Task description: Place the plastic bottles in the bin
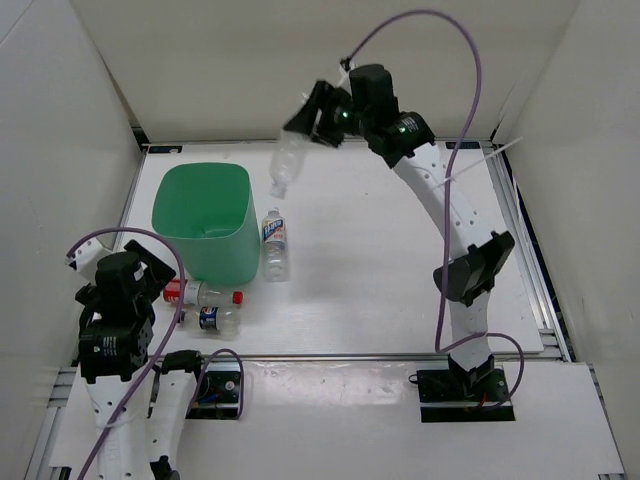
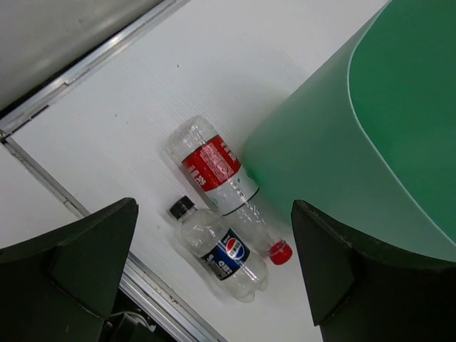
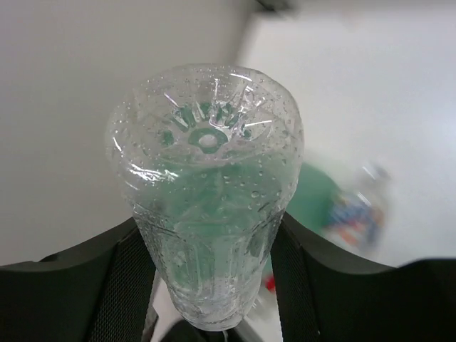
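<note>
Right arm: stretched far and raised, end effector (image 1: 312, 118) clamped on unlabelled bottle (image 1: 286, 162), beside bin (image 1: 244, 215).
Left arm: folded near-left, end effector (image 1: 118, 262) fingers apart over red-label bottle (image 2: 214, 167).

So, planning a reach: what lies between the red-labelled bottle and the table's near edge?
The dark-blue-labelled bottle, clearest in the left wrist view.
</note>
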`<move>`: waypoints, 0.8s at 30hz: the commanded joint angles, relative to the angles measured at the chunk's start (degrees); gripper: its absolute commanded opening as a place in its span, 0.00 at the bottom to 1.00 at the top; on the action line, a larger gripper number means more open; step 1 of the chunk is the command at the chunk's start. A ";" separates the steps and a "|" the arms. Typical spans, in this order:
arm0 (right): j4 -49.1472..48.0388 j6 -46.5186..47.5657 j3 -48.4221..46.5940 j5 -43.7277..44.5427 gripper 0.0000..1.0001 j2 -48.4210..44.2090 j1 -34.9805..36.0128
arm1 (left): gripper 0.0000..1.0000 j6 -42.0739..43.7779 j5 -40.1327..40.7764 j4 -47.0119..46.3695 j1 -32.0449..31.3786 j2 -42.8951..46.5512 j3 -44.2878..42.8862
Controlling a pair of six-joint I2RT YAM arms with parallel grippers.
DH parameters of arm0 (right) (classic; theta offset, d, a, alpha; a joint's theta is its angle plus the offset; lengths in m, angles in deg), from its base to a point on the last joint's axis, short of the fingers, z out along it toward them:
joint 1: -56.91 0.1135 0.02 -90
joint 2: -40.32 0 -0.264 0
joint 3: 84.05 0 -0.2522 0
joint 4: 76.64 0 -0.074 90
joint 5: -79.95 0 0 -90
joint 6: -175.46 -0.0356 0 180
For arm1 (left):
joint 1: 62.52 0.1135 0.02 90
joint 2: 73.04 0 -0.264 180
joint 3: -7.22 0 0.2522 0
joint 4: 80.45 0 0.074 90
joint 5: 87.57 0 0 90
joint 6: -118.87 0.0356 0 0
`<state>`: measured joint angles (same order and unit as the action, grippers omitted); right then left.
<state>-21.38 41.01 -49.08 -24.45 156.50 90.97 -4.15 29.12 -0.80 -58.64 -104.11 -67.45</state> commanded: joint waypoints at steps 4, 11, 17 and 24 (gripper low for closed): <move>-23.02 2.85 -14.01 3.83 0.54 9.74 10.84 | 1.00 -3.37 -4.90 5.12 -0.28 -0.66 -0.09; -32.97 14.89 -14.64 15.96 0.72 15.03 19.62 | 1.00 -3.37 -4.29 9.69 -4.74 -1.19 -4.40; -28.75 21.42 -15.19 25.78 1.00 6.11 21.04 | 1.00 -2.32 -3.67 8.74 -7.57 -1.19 -4.40; -17.25 1.23 10.03 10.74 1.00 -17.20 1.82 | 1.00 -5.12 0.63 4.17 -8.19 1.01 -2.30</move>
<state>-40.83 50.56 -43.11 -7.92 148.26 102.03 -7.49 26.46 5.67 -66.54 -104.17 -70.29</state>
